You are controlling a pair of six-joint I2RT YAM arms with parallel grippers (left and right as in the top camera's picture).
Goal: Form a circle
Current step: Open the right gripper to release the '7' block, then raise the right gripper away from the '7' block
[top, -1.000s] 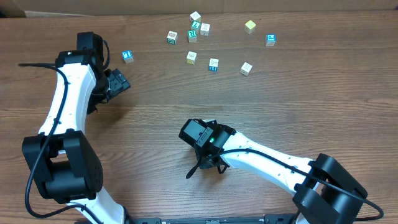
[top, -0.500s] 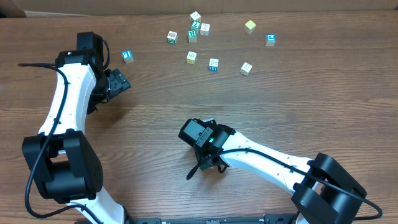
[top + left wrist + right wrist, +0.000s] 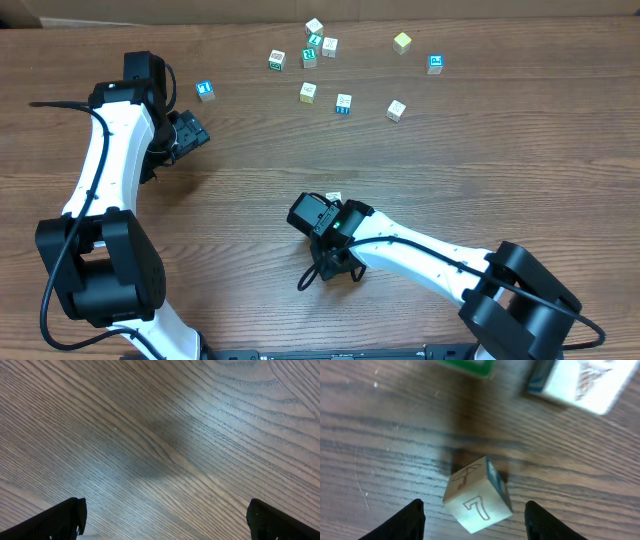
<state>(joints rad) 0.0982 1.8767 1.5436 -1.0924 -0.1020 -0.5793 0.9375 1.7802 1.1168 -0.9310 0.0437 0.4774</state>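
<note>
A cream cube (image 3: 477, 495) marked with a 7 and a blue side rests on the wood between the fingers of my right gripper (image 3: 475, 516). The jaws stand open, with a gap on each side of the cube. Beyond it lie a green-faced cube (image 3: 465, 365) and a cream cube (image 3: 580, 382), both cut by the frame edge. From overhead, only one cube (image 3: 334, 197) peeks out beside the right gripper (image 3: 325, 208). No whole circle shows in any view. My left gripper (image 3: 165, 520) hangs open over bare wood, at the table's left (image 3: 190, 131).
Several loose cubes are scattered along the back of the table, among them a blue one (image 3: 205, 90), a yellow-green one (image 3: 402, 42), a blue-faced one (image 3: 435, 64) and a cream one (image 3: 396, 110). A cable loop (image 3: 322, 270) hangs below the right wrist.
My right gripper's jaws have opened and let go of the 7 cube. In the overhead view a cube now peeks out at the gripper's far side. The left arm has not moved.
</note>
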